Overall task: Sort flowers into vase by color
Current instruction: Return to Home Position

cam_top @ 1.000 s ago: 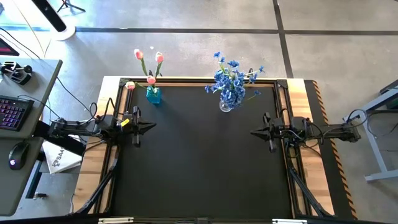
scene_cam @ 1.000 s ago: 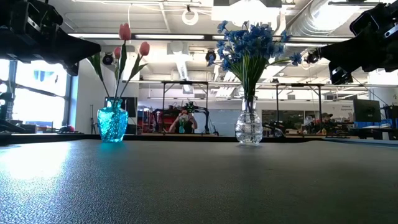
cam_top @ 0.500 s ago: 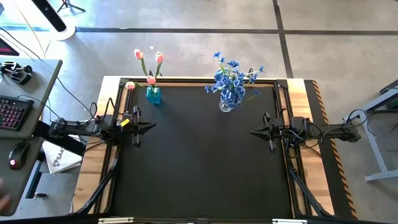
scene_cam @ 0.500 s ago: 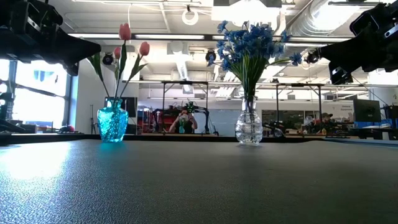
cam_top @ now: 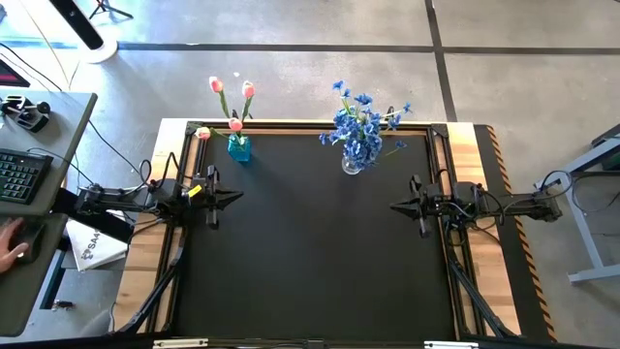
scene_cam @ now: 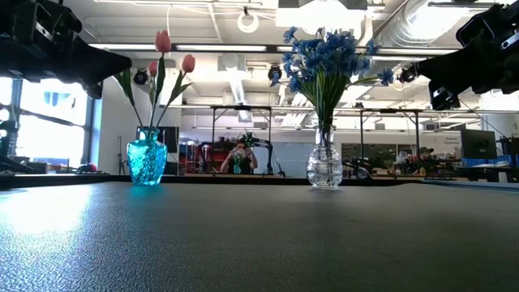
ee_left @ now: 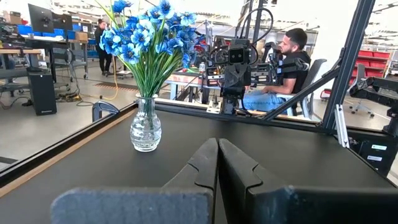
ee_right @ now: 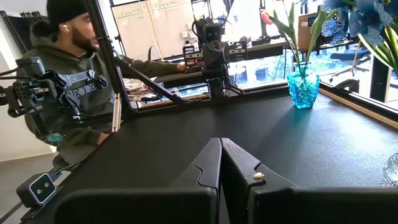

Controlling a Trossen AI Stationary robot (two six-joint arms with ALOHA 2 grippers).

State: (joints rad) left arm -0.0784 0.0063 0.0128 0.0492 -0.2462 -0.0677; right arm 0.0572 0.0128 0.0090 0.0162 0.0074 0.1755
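Pink-orange tulips [cam_top: 231, 100] stand with their stems in a turquoise vase [cam_top: 238, 147] near the table's far left edge. A bunch of blue flowers [cam_top: 362, 126] stands in a clear glass vase [cam_top: 352, 163] near the far edge, right of centre. One tulip bloom [cam_top: 202, 133] sits by the table's far-left corner. My left gripper [cam_top: 238, 199] hovers shut at the table's left side; my right gripper [cam_top: 395, 206] hovers shut at the right side. Both hold nothing.
A desk with a keyboard [cam_top: 17, 174] and a person's hand on a mouse [cam_top: 12, 252] is left of the table. People sit beyond the table in both wrist views [ee_left: 292, 59] [ee_right: 78, 68]. The black tabletop [cam_top: 320, 262] lies between the arms.
Both arms have kept still and the flowers have not moved. A person's hand has come onto the mouse at the desk left of the table.
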